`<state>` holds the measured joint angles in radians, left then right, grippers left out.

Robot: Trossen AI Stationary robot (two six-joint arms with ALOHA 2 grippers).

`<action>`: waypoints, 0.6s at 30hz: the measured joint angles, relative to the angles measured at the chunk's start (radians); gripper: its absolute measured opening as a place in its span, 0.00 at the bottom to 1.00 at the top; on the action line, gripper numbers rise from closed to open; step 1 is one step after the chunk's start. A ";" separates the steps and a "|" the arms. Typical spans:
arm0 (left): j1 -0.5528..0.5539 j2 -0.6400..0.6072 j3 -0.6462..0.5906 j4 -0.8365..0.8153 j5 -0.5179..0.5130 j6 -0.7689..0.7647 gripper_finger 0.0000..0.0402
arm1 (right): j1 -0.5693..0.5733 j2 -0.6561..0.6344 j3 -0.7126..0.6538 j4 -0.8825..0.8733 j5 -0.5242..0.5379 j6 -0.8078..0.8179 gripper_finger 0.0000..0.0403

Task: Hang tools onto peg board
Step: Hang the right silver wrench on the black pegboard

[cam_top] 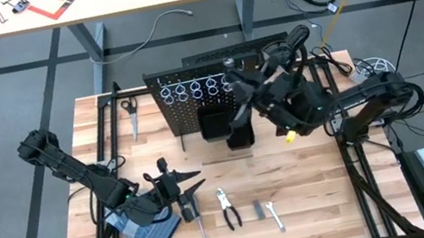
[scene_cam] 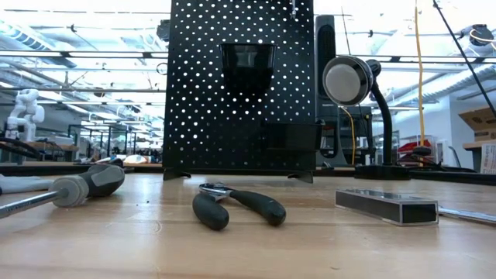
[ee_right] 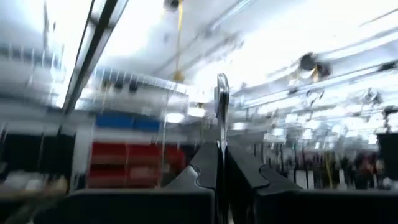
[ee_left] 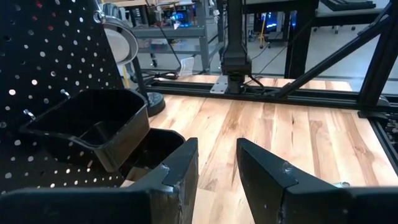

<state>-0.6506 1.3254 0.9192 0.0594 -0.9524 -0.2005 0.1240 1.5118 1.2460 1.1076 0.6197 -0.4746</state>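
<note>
Peg board (cam_top: 191, 101): upright at the table's far side, ring holders along its top, black bins (cam_top: 226, 125) hung on its face.

Right gripper (ee_right: 219, 163): raised above the board, clenched on a thin silver wrench (ee_right: 222, 102).

Left gripper (ee_left: 216, 163): near table's front left, fingers parted, holding nothing.

Table (cam_top: 313, 197): screwdriver (cam_top: 195, 218), pliers (cam_top: 228, 211), grey metal piece (cam_top: 258, 209), second wrench (cam_top: 275, 216). Gloves (cam_top: 149, 235) lie under the left arm. Desk lamp (scene_cam: 349, 81) right of board.
</note>
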 joint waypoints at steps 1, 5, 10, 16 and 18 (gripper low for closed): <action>0.000 0.000 0.000 0.005 0.000 0.002 0.30 | -0.004 -0.009 -0.032 0.055 0.002 -0.001 0.01; 0.003 0.000 0.000 0.012 -0.001 0.006 0.30 | -0.032 -0.031 -0.132 0.161 0.004 0.049 0.01; 0.011 0.000 0.000 0.009 -0.003 0.005 0.30 | -0.040 -0.019 -0.158 0.175 -0.021 0.088 0.01; 0.015 0.000 0.000 0.008 -0.003 0.006 0.30 | -0.051 -0.007 -0.158 0.180 -0.049 0.065 0.01; 0.017 0.000 0.000 0.007 -0.003 0.005 0.30 | -0.059 -0.007 -0.158 0.181 -0.060 0.059 0.01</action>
<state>-0.6331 1.3254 0.9188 0.0669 -0.9558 -0.1955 0.0650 1.5043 1.0882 1.2882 0.5598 -0.4160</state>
